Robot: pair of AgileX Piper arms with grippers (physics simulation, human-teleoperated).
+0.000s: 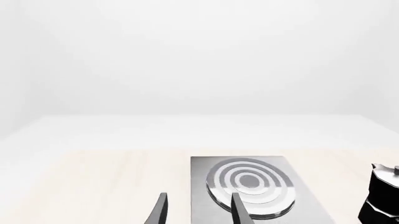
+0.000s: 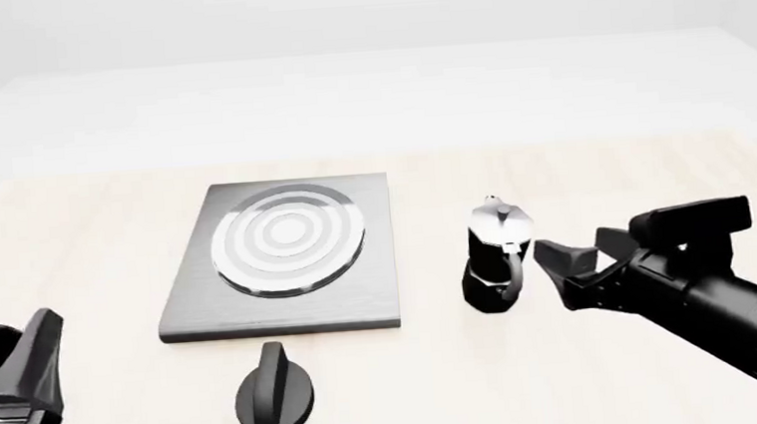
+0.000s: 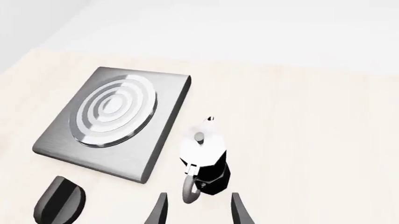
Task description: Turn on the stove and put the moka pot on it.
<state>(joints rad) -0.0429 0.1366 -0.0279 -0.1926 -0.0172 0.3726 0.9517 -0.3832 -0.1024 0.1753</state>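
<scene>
Moka pot (image 2: 496, 256) stands upright on the table just right of the stove (image 2: 285, 259), handle turned toward the right gripper (image 2: 567, 271), which hangs spread and empty just beside it, far nearer than the left gripper (image 2: 30, 381), likewise spread.

The tabletop (image 2: 113, 231) is pale cream with faint wood grain. The stove (image 2: 376, 272) is a brushed grey metallic slab, and its burner (image 2: 287, 238) shows concentric rings alternating bright silver and darker grey. The knob (image 2: 275, 394) is glossy black and ridged. The moka pot (image 2: 494, 259) has a black faceted lower body, a shiny silver upper part and a silver handle. Both arms are black.
</scene>
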